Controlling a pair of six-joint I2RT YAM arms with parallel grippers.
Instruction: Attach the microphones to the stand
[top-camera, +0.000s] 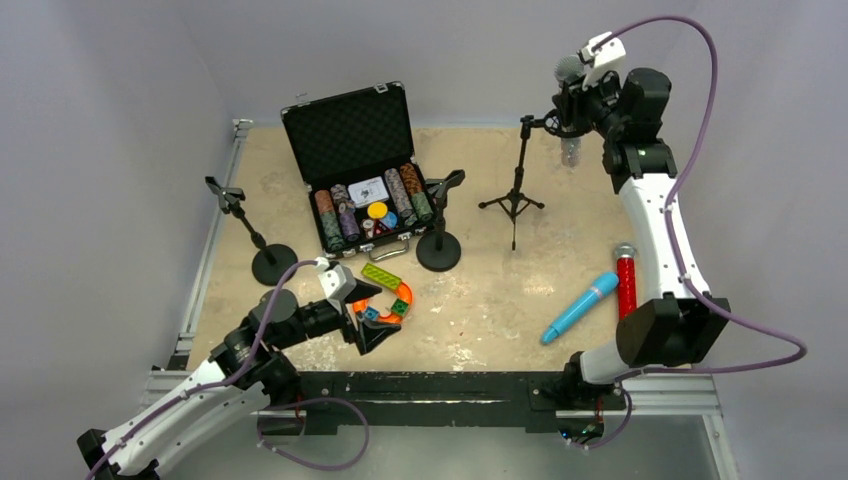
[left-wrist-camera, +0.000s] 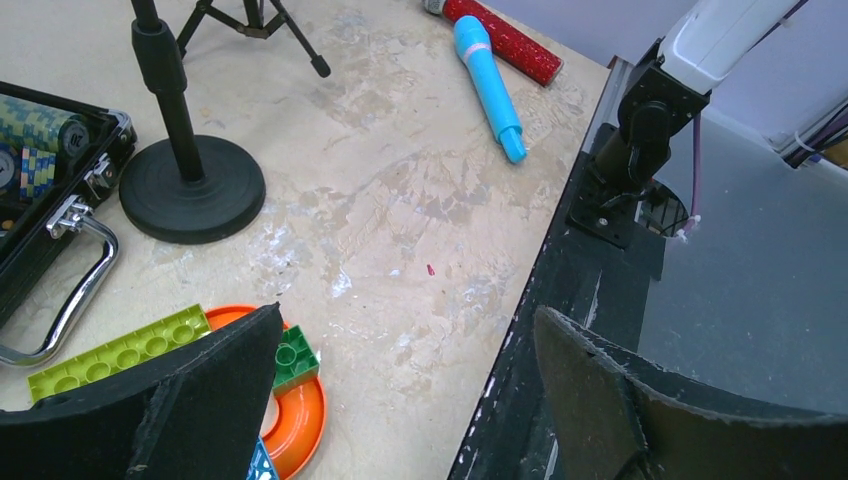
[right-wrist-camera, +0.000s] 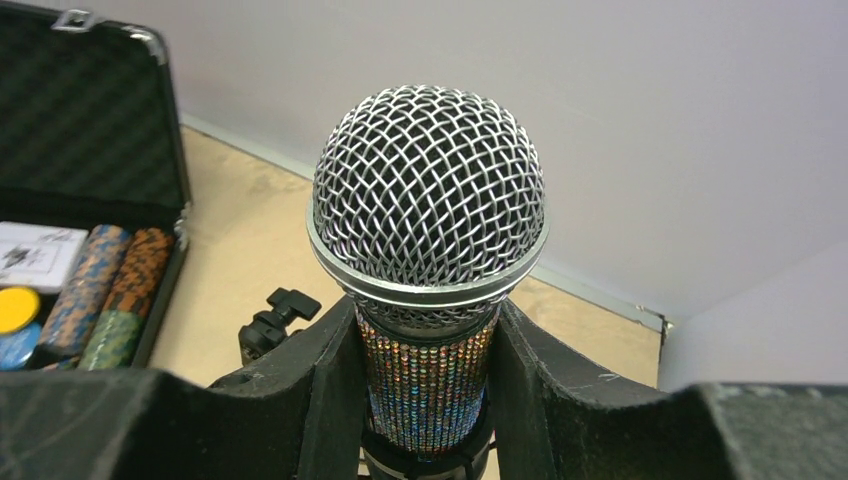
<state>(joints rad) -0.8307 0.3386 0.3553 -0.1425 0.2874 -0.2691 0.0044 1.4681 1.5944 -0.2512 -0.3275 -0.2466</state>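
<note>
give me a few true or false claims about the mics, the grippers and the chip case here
1. The right gripper is shut on the silver glitter microphone. True.
2. The blue microphone sits in a stand. False: it lies on the table beside the red microphone.
3. The left gripper is open and holds nothing. True.
4. The poker chip case is closed. False: its lid stands open, and the chips show.

Left arm low, right arm raised.
Left gripper (top-camera: 368, 315) wide open by near edge; right gripper (right-wrist-camera: 428, 340) clamped on microphone (right-wrist-camera: 428, 200), far-right corner.
</note>
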